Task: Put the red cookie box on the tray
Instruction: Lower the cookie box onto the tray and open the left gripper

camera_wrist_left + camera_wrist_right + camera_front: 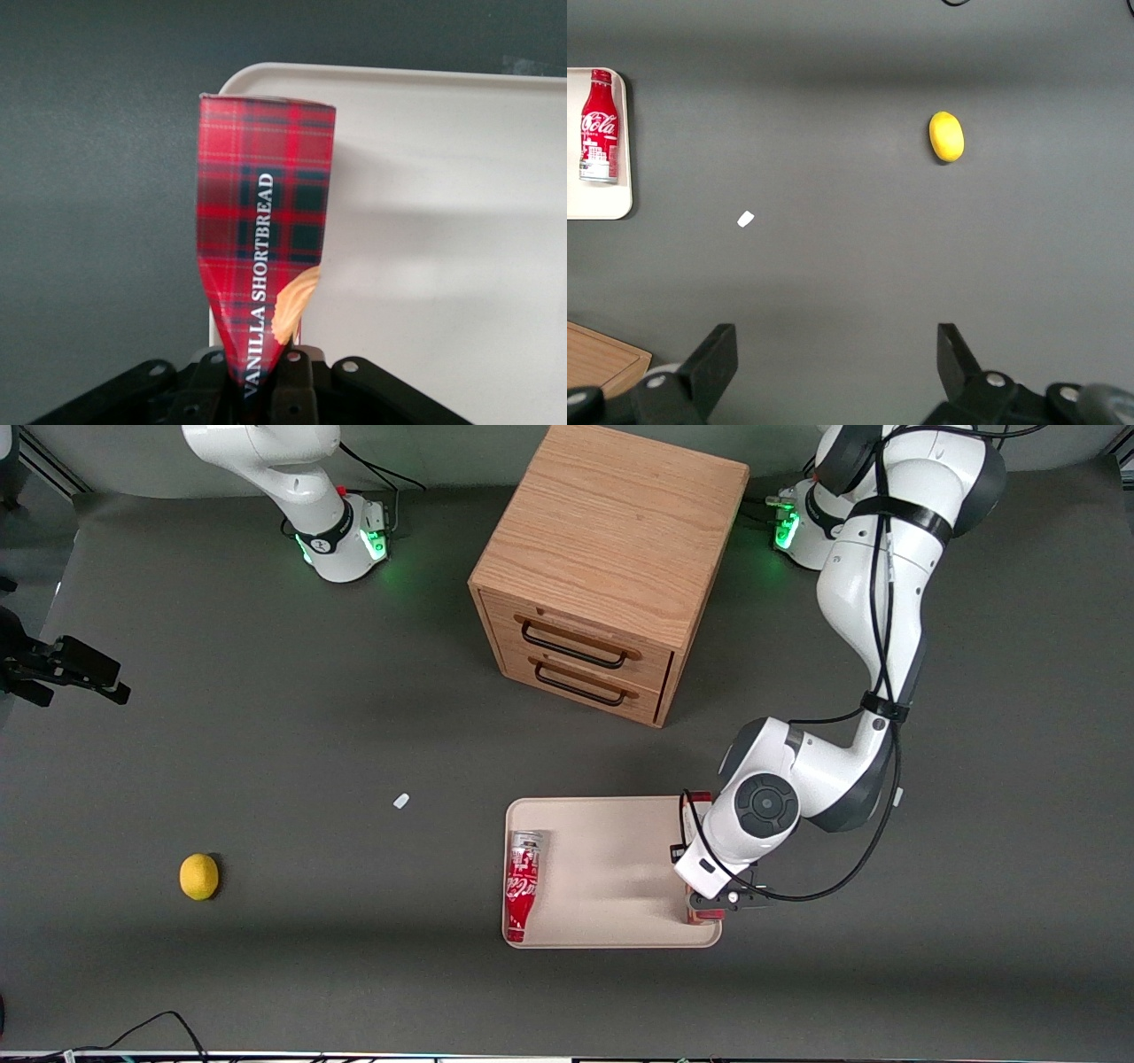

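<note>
Matte grey tabletop; gripper (261,385) clamps the crumpled cardboard red cookie box (264,239) over the smooth tray (443,221).

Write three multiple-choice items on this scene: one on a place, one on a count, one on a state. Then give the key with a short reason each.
1. Where does the Coca-Cola bottle lie?
A. On the tray
B. Beside the lemon
C. On the cabinet

2. How many drawer handles does the cabinet show?
A. One
B. Two
C. Four

3. What is the end effector doing?
A. Hanging open over the lemon
B. Shut on the cookie box
C. Gripping a drawer handle

Key:
1 A, it lies on its side inside the tray's rim.
2 B, two dark handles sit one above the other.
3 B, the wrist view shows the box's end pinched between the fingers at the tray's edge.
</note>
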You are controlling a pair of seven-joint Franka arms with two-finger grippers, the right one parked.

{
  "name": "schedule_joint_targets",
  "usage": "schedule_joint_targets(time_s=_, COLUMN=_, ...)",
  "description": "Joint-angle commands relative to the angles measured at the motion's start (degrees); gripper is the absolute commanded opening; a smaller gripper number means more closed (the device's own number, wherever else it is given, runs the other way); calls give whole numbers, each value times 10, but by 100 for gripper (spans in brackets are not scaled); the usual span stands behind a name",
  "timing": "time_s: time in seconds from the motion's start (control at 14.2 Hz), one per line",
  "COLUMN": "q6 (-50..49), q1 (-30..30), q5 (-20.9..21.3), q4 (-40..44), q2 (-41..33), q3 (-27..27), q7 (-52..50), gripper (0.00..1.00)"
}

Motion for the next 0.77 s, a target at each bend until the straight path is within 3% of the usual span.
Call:
schedule_joint_targets(time_s=0.0, q6=3, q1=-10, q5=7, q4=14, q2=7, q3=8, q7=-15, gripper=0)
schedule_joint_targets(time_s=0.21, q6=20, q1=-9, q5=9, q4=5, q2=7, q3=9, q7=-16, gripper=17)
schedule_joint_targets(time_s=0.28, q6=36, q1=-9, q5=9, q4=-1, q2=7, q3=9, q7=-16, gripper=36)
schedule_joint_targets(time_s=0.35, q6=49, q1=-9, q5=10, q4=-4, q2=6, q3=9, q7=-15, gripper=74)
schedule_joint_targets(time_s=0.42, q6=62, q1=-9, q5=16, q4=-13, q2=2, q3=10, q7=-14, gripper=100)
schedule_joint_targets(time_s=0.7, q6=70, q1=-9, q5=15, q4=-15, q2=0, q3=10, q7=-14, gripper=100)
